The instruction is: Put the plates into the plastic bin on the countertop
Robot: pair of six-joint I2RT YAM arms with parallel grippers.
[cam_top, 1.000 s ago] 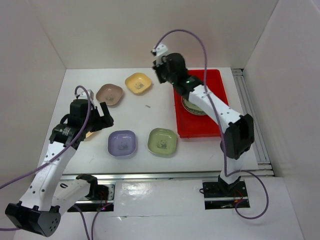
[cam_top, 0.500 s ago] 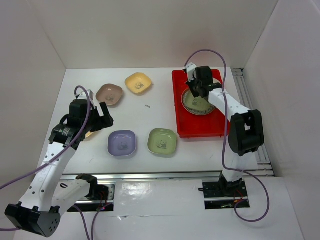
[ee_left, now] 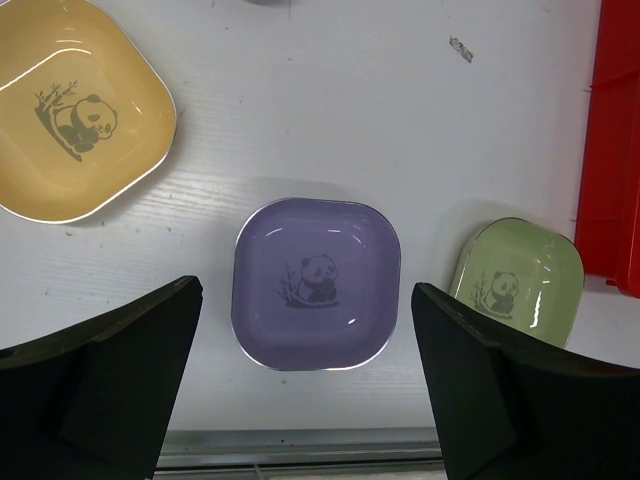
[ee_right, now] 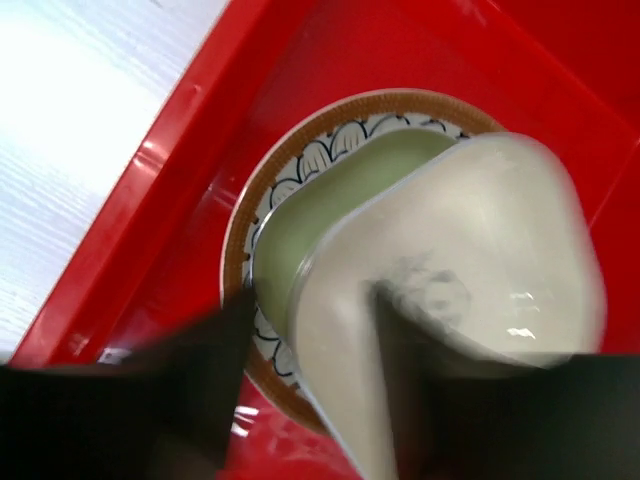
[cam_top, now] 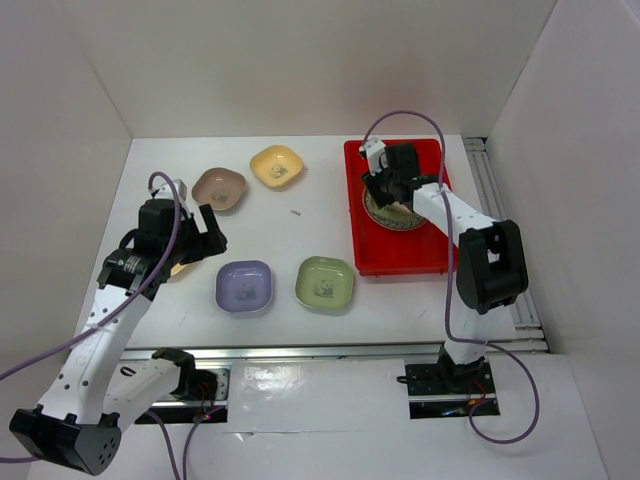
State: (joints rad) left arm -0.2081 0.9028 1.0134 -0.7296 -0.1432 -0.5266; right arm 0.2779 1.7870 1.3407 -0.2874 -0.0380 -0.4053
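In the right wrist view a cream plate (ee_right: 480,250) lies tilted on a green plate (ee_right: 340,190), stacked on the round brown-rimmed plate (ee_right: 300,150) inside the red plastic bin (ee_right: 200,170). My right gripper (ee_right: 310,330) is open, its blurred fingers standing apart either side of the cream plate's near rim. From above, the right gripper (cam_top: 383,192) is low over the bin (cam_top: 395,258). On the countertop (cam_top: 290,240) lie brown-pink (cam_top: 219,187), yellow (cam_top: 277,166), lavender (cam_top: 245,286) and green (cam_top: 325,283) plates. My left gripper (ee_left: 305,290) hangs open above the lavender plate (ee_left: 315,285).
Another yellow plate (ee_left: 70,110) lies left of the lavender one, mostly hidden under the left arm from above. A small dark speck (cam_top: 296,211) sits on the countertop. White walls close in the back and sides; a metal rail (cam_top: 500,230) runs along the bin's right.
The right arm swung from beyond the bin's back-left corner to over the round plate, lowered, and its jaws opened off the cream plate. The left arm stayed still.
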